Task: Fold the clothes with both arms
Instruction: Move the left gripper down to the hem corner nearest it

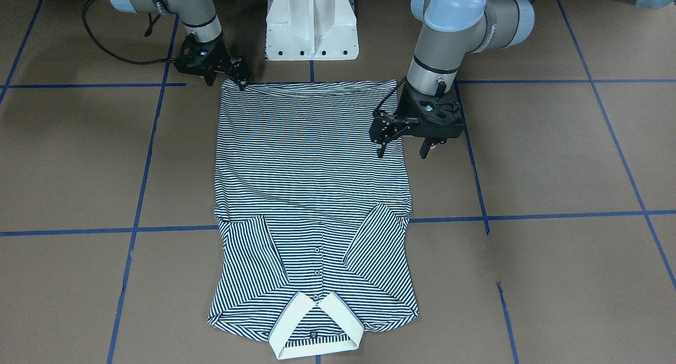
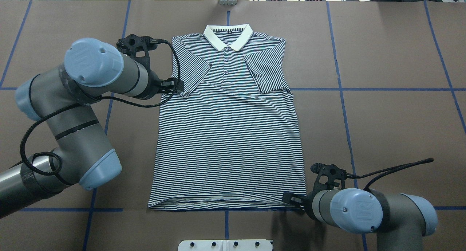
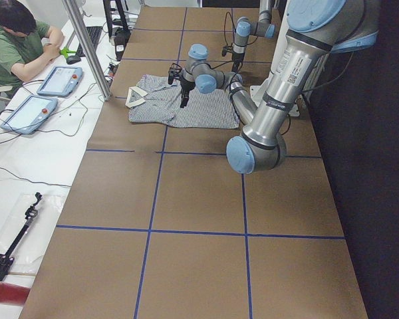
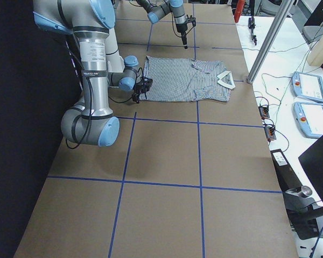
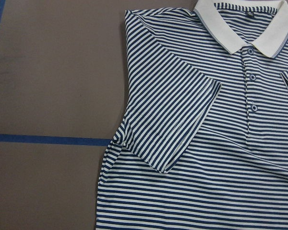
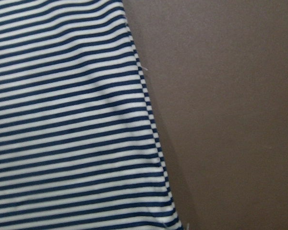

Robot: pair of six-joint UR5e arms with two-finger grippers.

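At frame right in the front view, left gripper [image 1: 403,148] gapes empty over the shirt [image 1: 311,158] edge; right gripper [image 1: 228,80] touches the hem corner, grip unclear.

overhead: from shirt [image 2: 229,141] bottom end, looking down | front: from its top end | sides: far, off either flank | wrists: close on edges | shared: shirt

Striped polo shirt [image 1: 311,158] flat, front up, sleeves folded inward, left hand [image 1: 402,151] over side edge, right hand [image 1: 227,83] at hem corner.
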